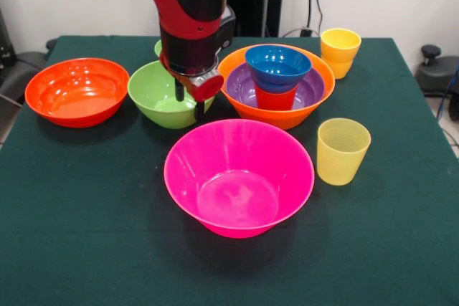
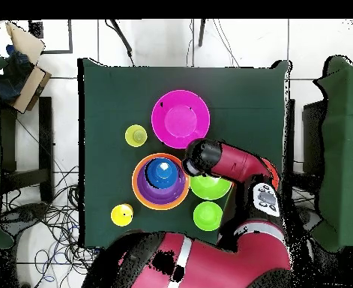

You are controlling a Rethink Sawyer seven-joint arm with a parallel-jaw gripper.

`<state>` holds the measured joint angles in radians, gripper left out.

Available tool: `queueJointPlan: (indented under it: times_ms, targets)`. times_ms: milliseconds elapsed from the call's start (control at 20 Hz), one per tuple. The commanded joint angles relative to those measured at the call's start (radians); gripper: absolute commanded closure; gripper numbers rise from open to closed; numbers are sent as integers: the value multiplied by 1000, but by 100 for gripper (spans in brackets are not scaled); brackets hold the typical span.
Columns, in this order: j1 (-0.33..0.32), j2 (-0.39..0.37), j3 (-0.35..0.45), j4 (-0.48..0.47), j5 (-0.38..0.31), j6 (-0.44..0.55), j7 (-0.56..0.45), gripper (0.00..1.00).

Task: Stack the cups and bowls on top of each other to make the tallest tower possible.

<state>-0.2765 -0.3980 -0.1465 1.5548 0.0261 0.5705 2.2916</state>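
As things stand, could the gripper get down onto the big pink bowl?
Probably yes. The pink bowl sits open and empty at the table's front, with nothing stacked in it. The gripper hangs just behind it, over the green bowl, so only a short move seems needed.

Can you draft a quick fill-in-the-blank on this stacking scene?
1. The tower has the large ____ bowl as its base.
2. The bowl on top of the tower is ____.
3. The large pink bowl stands ____ to the camera in the front view.
4. The gripper hangs over the medium ____ bowl.

Missing words: orange, blue, nearest, green.
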Motion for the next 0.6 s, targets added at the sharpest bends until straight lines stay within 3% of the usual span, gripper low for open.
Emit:
queueJointPlan:
  times_ms: [50,600]
  targets:
    - [60,36,2,45,-21,-71,135,0]
    - [45,58,5,68,-24,-114,92,0]
